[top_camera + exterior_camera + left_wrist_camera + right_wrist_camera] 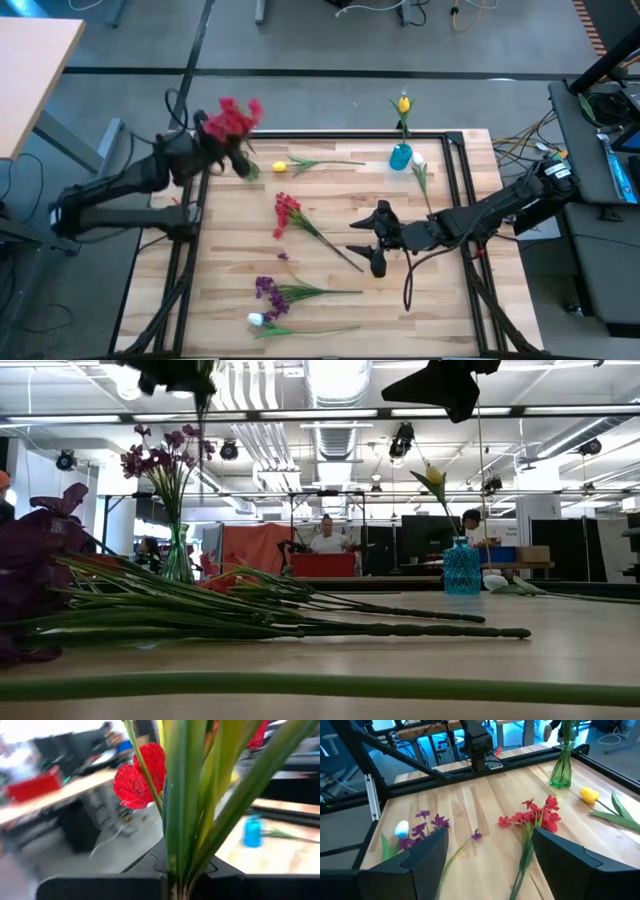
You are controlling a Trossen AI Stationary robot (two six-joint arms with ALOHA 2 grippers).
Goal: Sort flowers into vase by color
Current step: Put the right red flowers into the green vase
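Flowers lie scattered over the wooden desk (330, 300) in the high view: a red spray (287, 211) at the centre with its stem running toward the lower right, a purple cluster (266, 289) below it, a white tulip (256, 320) lowest of all, and a yellow tulip (280, 167) lying near the desk's upper edge. Another white-headed stem (419, 163) lies at the upper right, just beside a small blue vase (401, 156) that holds an upright yellow tulip (404, 103). At the upper left of the frame, the left claw (205, 148) is closed tight on a bunch of red flowers (232, 118), held by their green stems over the desk's upper left corner; its wrist view shows the stems rising from between the dark fingers with a red petal (137, 777) close by. The right claw (374, 238) hovers right of centre with its fingers (422, 852) spread wide and nothing between them, the red spray (535, 815) and purple cluster (422, 825) on the desk ahead of it. That same wrist view shows a green glass vase (562, 765) with stems in it standing at the far edge, near the yellow tulip (589, 795). The low view shows that vase (178, 555) holding purple blooms at the left of the frame, the blue vase (462, 568) to the right, and people in the room behind.
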